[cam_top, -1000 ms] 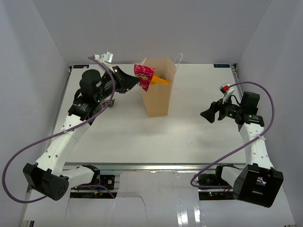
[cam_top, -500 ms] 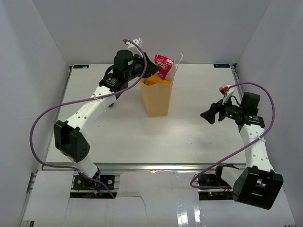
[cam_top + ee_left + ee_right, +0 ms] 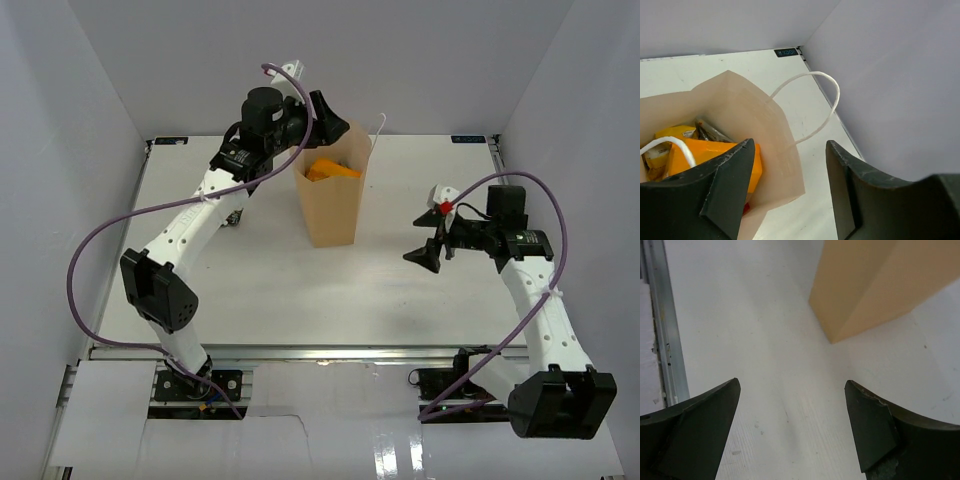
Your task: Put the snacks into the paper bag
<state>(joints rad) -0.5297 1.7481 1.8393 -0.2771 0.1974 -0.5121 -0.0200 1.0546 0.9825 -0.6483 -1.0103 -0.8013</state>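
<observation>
The tan paper bag (image 3: 335,205) stands upright at the table's middle back, and its white string handle (image 3: 816,97) arches over the far rim. Inside it lie orange snacks (image 3: 330,170) (image 3: 715,152), a yellow pouch (image 3: 674,132) and a dark wrapper (image 3: 712,131). A sliver of red (image 3: 745,208) shows under the orange bag. My left gripper (image 3: 325,118) (image 3: 789,145) hangs over the bag's mouth, open, with nothing between its fingers. My right gripper (image 3: 425,252) (image 3: 792,385) is open and empty, well above the table to the right of the bag, pointing at the bag's base (image 3: 875,285).
White walls close in the table at the back and both sides. A metal rail (image 3: 660,315) runs along the table's near edge. Purple cables loop off both arms. A dark packet lies on the table (image 3: 300,290) left of the bag, partly behind the left arm.
The left gripper has opened over the bag, and the pink-red packet it held is gone from its jaws. The right arm has swung left toward the bag.
</observation>
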